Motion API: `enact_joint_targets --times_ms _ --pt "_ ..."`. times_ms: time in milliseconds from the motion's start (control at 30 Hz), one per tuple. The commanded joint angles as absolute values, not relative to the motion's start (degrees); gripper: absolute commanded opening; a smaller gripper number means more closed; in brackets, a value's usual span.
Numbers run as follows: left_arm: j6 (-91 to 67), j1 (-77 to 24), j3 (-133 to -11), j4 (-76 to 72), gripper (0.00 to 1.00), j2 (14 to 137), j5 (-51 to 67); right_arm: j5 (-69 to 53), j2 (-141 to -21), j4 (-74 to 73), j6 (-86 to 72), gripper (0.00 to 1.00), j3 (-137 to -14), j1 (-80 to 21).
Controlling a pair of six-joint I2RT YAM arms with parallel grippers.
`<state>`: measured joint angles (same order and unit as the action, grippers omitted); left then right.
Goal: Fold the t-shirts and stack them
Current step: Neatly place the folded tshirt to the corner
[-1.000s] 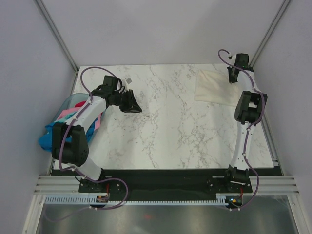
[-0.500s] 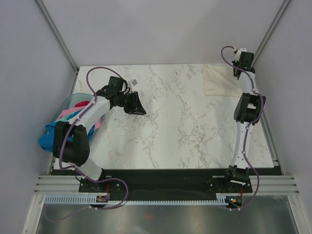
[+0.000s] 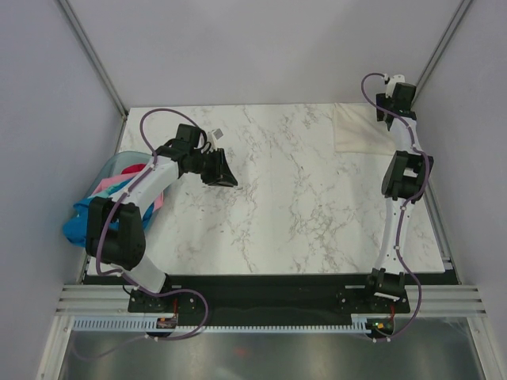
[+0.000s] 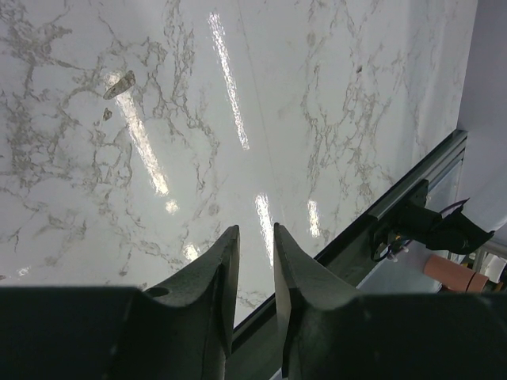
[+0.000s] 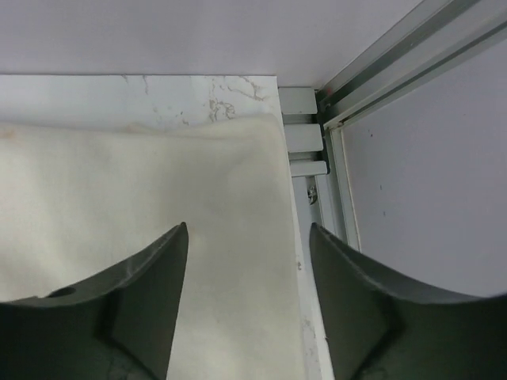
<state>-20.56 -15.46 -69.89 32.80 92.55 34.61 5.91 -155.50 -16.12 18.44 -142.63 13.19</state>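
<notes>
A folded cream-white t-shirt (image 3: 356, 131) lies flat in the far right corner of the marble table (image 3: 293, 206). My right gripper (image 3: 384, 113) hovers over its right edge, open, with nothing between the jaws. In the right wrist view the cream t-shirt (image 5: 119, 190) fills the left side below the right gripper (image 5: 248, 226), and its edge runs along the table rim. More t-shirts, pink (image 3: 107, 187) and bright blue (image 3: 75, 226), are heaped in the basket at the left. My left gripper (image 3: 228, 178) hangs over bare marble left of centre. The left gripper (image 4: 253, 233) has its jaws a narrow gap apart and empty.
A pale blue plastic basket (image 3: 111, 165) stands at the table's left edge, partly hidden by the left arm. Aluminium frame rails (image 5: 372, 55) and grey walls close in on the far right corner. A dark rail (image 4: 412, 190) marks the table's near edge.
The right gripper carried the cream t-shirt further into the far right corner, then opened and let it go. The left arm shifted slightly right.
</notes>
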Motion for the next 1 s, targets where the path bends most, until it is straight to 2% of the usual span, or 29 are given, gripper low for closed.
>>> enact_joint_targets --times_ms 0,100,300,333,367,400,633,833,900,933,967 --pt "-20.2 -15.9 -71.3 31.6 0.32 91.3 35.4 6.3 -148.3 -11.8 16.0 0.73 -140.0 13.4" --pt "-20.3 -16.0 -71.7 31.6 0.32 91.2 36.2 6.8 -142.0 -9.6 11.9 0.79 -130.7 13.4" --pt "-20.7 -16.1 -70.8 30.3 0.32 88.7 37.3 5.3 -131.8 -13.5 1.6 0.85 -122.4 13.3" --pt "-20.8 -16.2 -70.8 29.9 0.32 87.8 37.8 4.2 -128.3 -14.0 0.0 0.87 -120.3 13.3" --pt "-20.9 -16.2 -70.7 29.0 0.33 87.3 39.2 3.1 -126.3 -14.1 -1.7 0.96 -118.1 13.1" --pt "-21.0 -16.1 -70.5 28.5 0.33 86.7 39.7 1.9 -124.4 -14.3 -4.5 0.98 -113.6 13.0" --pt "-21.5 -15.8 -68.6 24.0 0.33 83.6 40.0 -3.9 -105.3 -20.1 -13.7 0.98 -97.6 9.9" --pt "-20.6 -15.6 -67.2 22.2 0.33 80.4 39.3 -4.9 -94.8 -24.5 -18.7 0.98 -85.0 4.3" --pt "-20.5 -15.6 -66.6 21.8 0.33 79.5 38.5 -6.1 -94.7 -23.4 -18.8 0.95 -82.2 3.8" --pt "-20.5 -15.6 -66.6 21.8 0.33 79.5 38.1 -7.0 -96.1 -22.7 -19.2 0.76 -81.9 3.7" --pt "-20.2 -15.6 -66.5 21.8 0.33 79.5 38.0 -8.2 -97.5 -22.5 -19.1 0.62 -82.1 3.6"
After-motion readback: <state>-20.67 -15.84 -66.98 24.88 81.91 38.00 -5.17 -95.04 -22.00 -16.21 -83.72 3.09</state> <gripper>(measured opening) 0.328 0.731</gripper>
